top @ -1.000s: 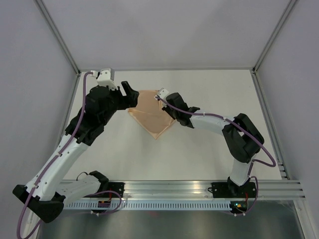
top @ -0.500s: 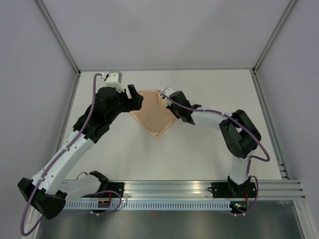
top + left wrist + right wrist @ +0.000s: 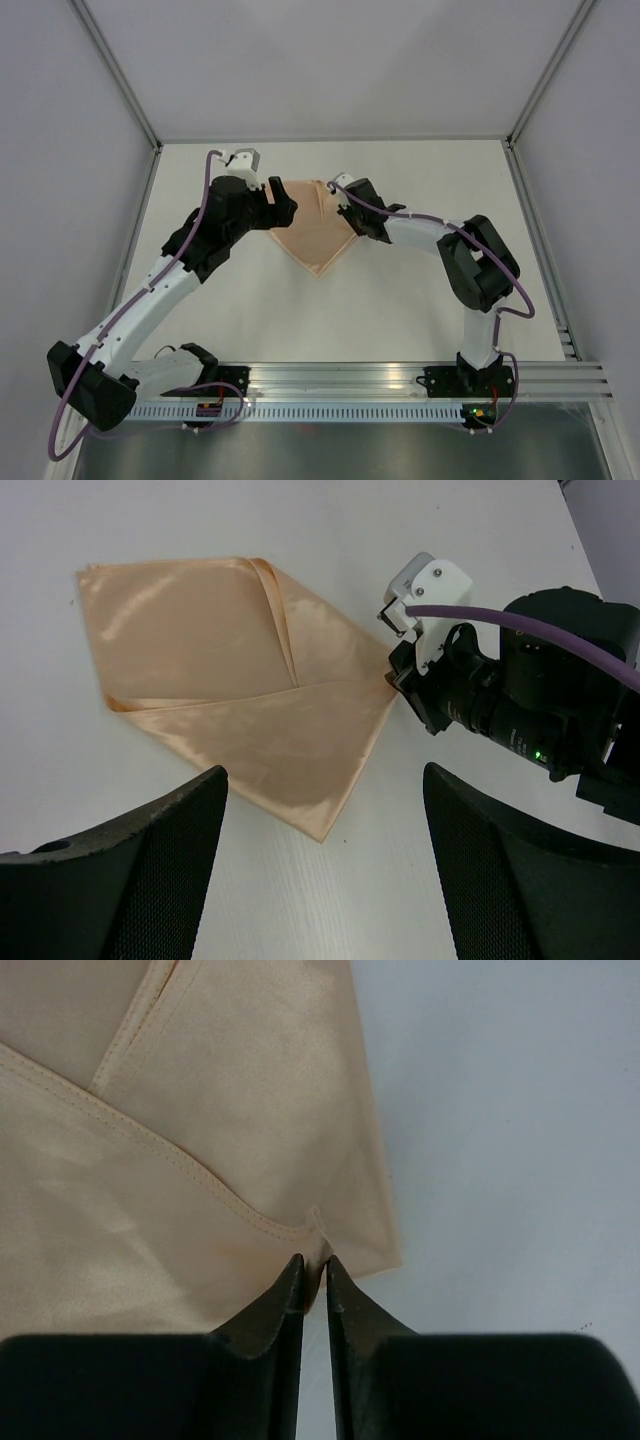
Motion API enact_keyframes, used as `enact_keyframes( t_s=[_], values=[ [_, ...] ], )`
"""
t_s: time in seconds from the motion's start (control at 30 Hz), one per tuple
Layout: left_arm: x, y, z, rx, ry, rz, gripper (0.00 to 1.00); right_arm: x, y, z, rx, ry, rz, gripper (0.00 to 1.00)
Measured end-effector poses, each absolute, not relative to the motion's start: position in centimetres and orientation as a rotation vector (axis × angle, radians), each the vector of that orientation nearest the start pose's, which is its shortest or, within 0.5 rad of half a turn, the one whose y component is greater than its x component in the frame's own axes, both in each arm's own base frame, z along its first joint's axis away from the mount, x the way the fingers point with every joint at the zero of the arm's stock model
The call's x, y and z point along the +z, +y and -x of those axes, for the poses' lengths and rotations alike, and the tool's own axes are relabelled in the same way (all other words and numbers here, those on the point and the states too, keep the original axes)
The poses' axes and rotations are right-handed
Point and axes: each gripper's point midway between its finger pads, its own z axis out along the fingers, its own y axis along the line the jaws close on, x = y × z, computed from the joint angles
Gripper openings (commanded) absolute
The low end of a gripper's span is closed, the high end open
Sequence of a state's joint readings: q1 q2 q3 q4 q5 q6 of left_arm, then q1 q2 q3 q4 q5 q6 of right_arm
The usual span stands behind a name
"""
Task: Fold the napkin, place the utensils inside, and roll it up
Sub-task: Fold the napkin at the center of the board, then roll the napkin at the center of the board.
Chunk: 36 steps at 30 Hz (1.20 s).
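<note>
Two arm bases sit on the slotted aluminium rail (image 3: 330, 378) along the bottom edge of the top view. Past it is the table (image 3: 400, 300), flat matte white and otherwise bare. Both arms reach toward upper centre, white links with black joints and purple cabling. The napkin (image 3: 312, 240) lies flat on the table at upper centre, between the two wrists. It is light orange-tan thin cloth with a slight satin sheen, folded into overlapping layers, stitched hems showing, one pointed corner aimed at the bottom of the frame. The left gripper (image 3: 322, 778) hovers over the napkin's left side with its fingers (image 3: 140, 870) wide apart, black mesh-textured pads holding nothing. The right gripper (image 3: 312, 1265) is at the napkin's right edge. Its fingers (image 3: 270, 1310) are smooth black tapered wedges, nearly together, tips pinching the hemmed edge with only a thin slit between them. In the left wrist view the right wrist's white camera housing sits just beside that napkin corner. Farthest back are plain pale grey walls (image 3: 330, 60), with aluminium frame posts (image 3: 115, 70) running out to the upper corners.
</note>
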State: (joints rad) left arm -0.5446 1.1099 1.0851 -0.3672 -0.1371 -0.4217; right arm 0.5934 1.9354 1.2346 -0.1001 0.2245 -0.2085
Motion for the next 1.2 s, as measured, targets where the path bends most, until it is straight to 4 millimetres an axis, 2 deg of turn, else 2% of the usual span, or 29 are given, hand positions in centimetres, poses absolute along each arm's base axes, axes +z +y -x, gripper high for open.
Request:
enact_keyframes(
  t_s=[0.17,0.23,0.43,0.67,0.8,0.97,1.1,1.2],
  values=[
    [25.8,-19.2,-31.8,-0.524,2.020,-0.059,0.83,4.4,22.3,-43.0,-0.070,2.224,0.787,0.35],
    [25.0,-19.5,-31.7,-0.534,2.037,-0.072,0.84,4.5,21.9,-43.3,-0.071,2.233,0.771,0.37],
    [23.2,-20.6,-31.5,-0.576,2.066,-0.134,0.84,4.7,21.0,-44.3,-0.070,2.250,0.732,0.36],
    [21.2,-22.0,-31.3,-0.622,2.086,-0.238,0.84,4.1,20.2,-44.9,-0.055,2.290,0.702,0.34],
    [19.6,-23.0,-31.8,-0.620,2.103,-0.301,0.83,4.7,19.8,-45.7,-0.025,2.304,0.668,0.34],
    [16.2,-26.0,-31.4,-0.549,2.142,-0.450,0.82,6.6,18.4,-47.5,0.049,2.315,0.575,0.34],
    [13.3,-28.9,-31.3,-0.416,2.167,-0.569,0.81,8.2,15.8,-49.3,0.091,2.316,0.464,0.34],
    [11.8,-31.1,-31.2,-0.277,2.153,-0.649,0.80,8.9,13.3,-49.7,0.115,2.334,0.393,0.33]
  ],
)
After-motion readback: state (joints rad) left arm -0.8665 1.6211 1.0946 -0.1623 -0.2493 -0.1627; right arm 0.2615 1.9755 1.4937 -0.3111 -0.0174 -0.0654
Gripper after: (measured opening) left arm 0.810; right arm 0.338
